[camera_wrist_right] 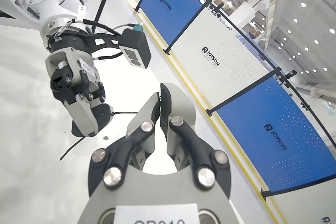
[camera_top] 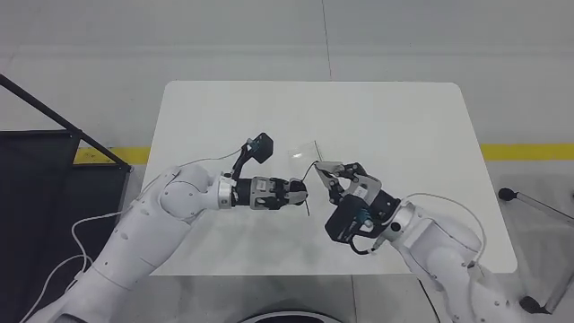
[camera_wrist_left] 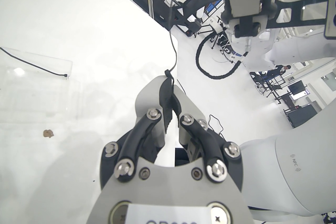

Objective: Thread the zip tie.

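2 pincers share 1 black zip tie (camera_wrist_right: 126, 112) above the white worktop (camera_top: 404, 126). We see the left pincer (camera_wrist_left: 168, 88) clamped shut on the tie partway along, with 1 loose end trailing out beyond its pads. The right pincer (camera_wrist_right: 160, 97) sits just beside it, tip toward tip. It is pinched shut on the strap's other end, so the strap curves through the air between the 2, off the surface.

A second zip tie (camera_wrist_left: 39, 68), also black, lies flat on 1 clear sheet (camera_wrist_left: 39, 93) on the worktop, near the left pincer and apart from both. Its small head rests by the sheet's corner. 1 brown crumb (camera_wrist_left: 48, 133) sits on the bare surface just beside the sheet.

Each pincer carries 1 white label (camera_wrist_right: 157, 214) on its base, cut off at the frame edge. In the hall behind, blue and white partition panels (camera_wrist_right: 228, 57) stand in a row, each bearing a printed mark.
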